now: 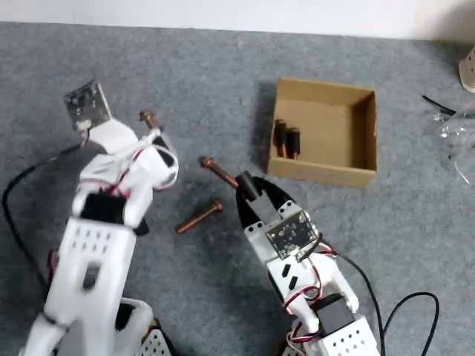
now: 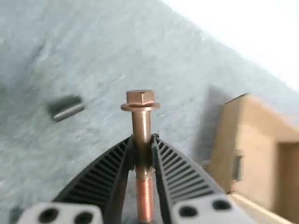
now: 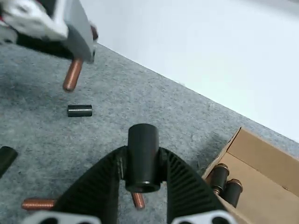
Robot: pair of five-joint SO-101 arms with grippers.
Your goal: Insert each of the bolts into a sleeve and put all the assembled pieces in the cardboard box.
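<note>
We have the left fingers [image 2: 110, 170] shut tight on a copper bolt [image 2: 141, 119], pinching its shank while the hex head stands clear above the tips, off the grey tabletop [image 1: 193, 67]. Across from it, the right fingers [image 3: 96, 184] are clamped around a black sleeve [image 3: 143, 140], held upright between them. Down on the tabletop between the arms we spot a loose bolt [image 1: 199, 216], and a second loose bolt [image 1: 215, 169] lying right by the right fingers' tips. A spare sleeve [image 3: 80, 110] lies on its side, well apart from both. The cardboard box [image 1: 320, 173] sits open just beyond the right arm, with two assembled pieces [image 1: 286, 139] side by side against the wall nearer the left arm.
</note>
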